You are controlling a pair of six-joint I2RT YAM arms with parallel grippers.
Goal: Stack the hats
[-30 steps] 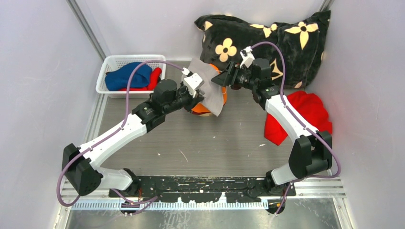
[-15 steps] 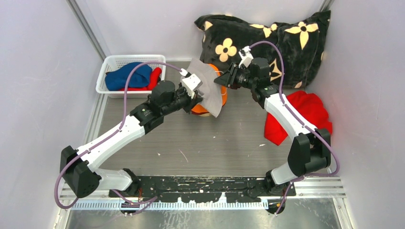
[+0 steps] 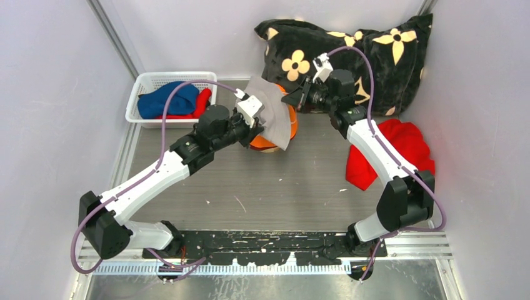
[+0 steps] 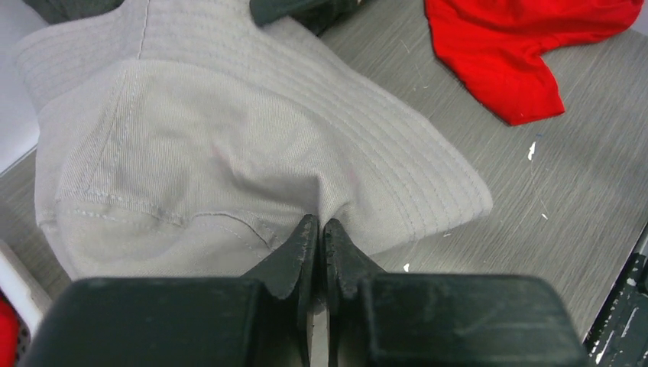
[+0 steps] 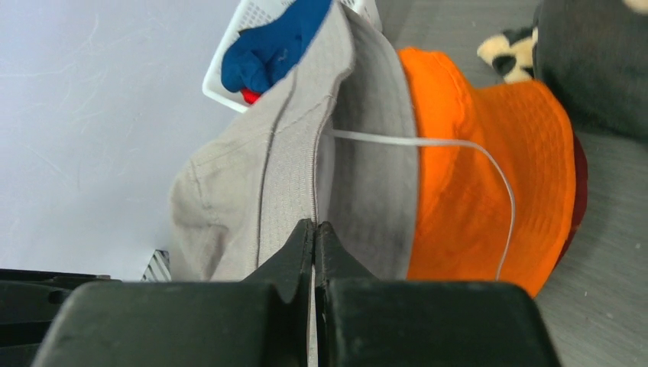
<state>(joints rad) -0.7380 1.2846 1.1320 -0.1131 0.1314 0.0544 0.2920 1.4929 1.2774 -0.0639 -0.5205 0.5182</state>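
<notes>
The grey hat [image 3: 275, 114] was held up between the two arms near the far edge of the table [image 3: 269, 187], about at its middle. The left gripper [image 4: 319, 223] had its fingers pressed together on a fold of the grey cloth, at the nearer side of the hat. The right gripper [image 5: 315, 226] was also closed tightly, on the brim at the farther side. The hat hung tilted, partly covering the orange hat [image 5: 489, 176], which stood on the table just below it. A thin dark red edge showed under the orange hat; I could not tell what it was. A white cord [image 5: 458, 145] ran from the grey hat across the orange one. In the far left corner stood a white basket [image 3: 132, 103] with the blue hat [image 3: 164, 100] and the red hat [image 3: 203, 100] inside. A black pillow [image 3: 375, 56] with cream flowers leaned in the far right corner, and a red cloth [image 3: 406, 144] lay at the right edge.
</notes>
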